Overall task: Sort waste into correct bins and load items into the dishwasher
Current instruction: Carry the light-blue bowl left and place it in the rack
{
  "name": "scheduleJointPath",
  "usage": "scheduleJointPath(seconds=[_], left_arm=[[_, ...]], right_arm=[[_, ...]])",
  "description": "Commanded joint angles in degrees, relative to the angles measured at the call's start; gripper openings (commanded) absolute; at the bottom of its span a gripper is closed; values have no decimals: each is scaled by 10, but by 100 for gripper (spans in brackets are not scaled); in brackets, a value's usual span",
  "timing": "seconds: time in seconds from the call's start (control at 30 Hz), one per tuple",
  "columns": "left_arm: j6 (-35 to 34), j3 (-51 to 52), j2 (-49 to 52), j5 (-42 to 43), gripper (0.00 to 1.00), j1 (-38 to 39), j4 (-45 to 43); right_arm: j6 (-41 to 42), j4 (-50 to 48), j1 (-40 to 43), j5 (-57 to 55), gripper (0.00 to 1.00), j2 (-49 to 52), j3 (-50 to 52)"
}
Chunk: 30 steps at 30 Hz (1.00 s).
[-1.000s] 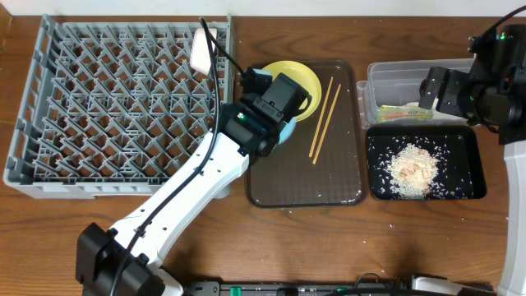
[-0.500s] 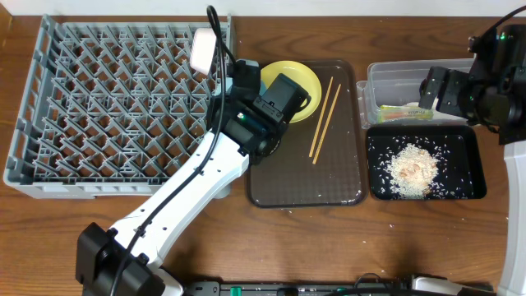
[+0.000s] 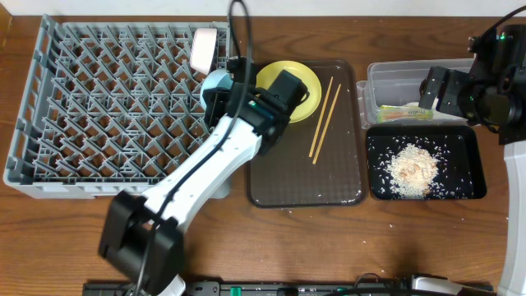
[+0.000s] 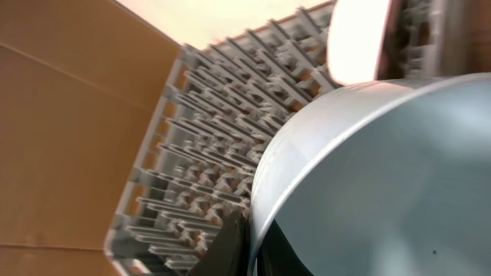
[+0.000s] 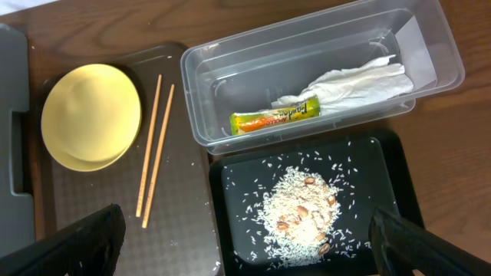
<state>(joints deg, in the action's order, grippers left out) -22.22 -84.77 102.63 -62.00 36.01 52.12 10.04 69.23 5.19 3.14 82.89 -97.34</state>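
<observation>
My left gripper is shut on the rim of the light blue bowl and holds it tilted over the right edge of the grey dish rack. In the left wrist view the bowl fills the right side, with one black finger against its rim and the rack behind. A white dish stands on edge in the rack. The yellow plate and two chopsticks lie on the brown tray. My right gripper is open and empty above the clear container.
The clear container holds the green-and-orange wrapper and the white napkin. The black tray holds a heap of rice scraps, with a few grains on the brown tray beside it. The plate and chopsticks show left of the bins.
My left gripper has carried the light blue bowl from the brown tray, beside the yellow plate, leftward to the rack's right edge. The right arm has not moved.
</observation>
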Motion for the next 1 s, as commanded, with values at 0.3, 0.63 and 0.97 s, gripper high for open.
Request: scheduleJointPath(seconds=[0.3, 0.63, 0.97], left_arm=[[-92, 2, 81, -216, 7, -62, -38], [-92, 2, 86, -163, 8, -109, -75], [-96, 2, 86, -160, 8, -120, -77]], right_arm=[[0, 0, 0, -3, 99, 0, 0], [0, 0, 0, -3, 99, 0, 0], [0, 0, 0, -3, 99, 0, 0]])
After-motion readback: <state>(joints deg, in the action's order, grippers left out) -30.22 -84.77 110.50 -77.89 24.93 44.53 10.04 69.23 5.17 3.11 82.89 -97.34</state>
